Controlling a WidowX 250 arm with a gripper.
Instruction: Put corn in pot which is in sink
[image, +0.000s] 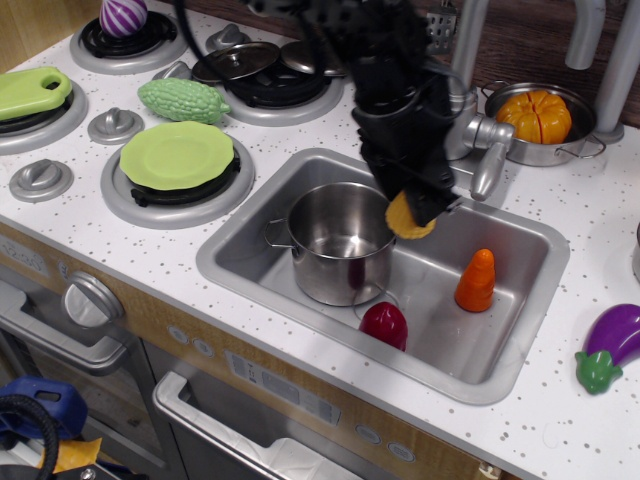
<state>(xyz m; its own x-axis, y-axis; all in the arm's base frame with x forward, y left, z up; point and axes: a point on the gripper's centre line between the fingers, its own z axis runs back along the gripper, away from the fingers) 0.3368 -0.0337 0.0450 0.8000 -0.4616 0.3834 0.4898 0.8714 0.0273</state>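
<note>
My black gripper (412, 205) is shut on the yellow-orange ridged corn (410, 219) and holds it in the air just above the right rim of the shiny steel pot (338, 243). The pot stands upright and empty at the left of the grey sink (240, 225). The corn hangs over the pot's right side handle, part over the sink floor. My fingers cover the corn's top.
An orange carrot (476, 281) and a red toy (384, 325) are in the sink, the carrot right of the pot, the toy in front of the pot. The chrome faucet (482, 135) is behind my gripper. A small pan with a pumpkin (538, 118) sits at the back right, an eggplant (612, 344) at the right edge. A green plate (176, 155) and gourd (184, 100) are on the stove.
</note>
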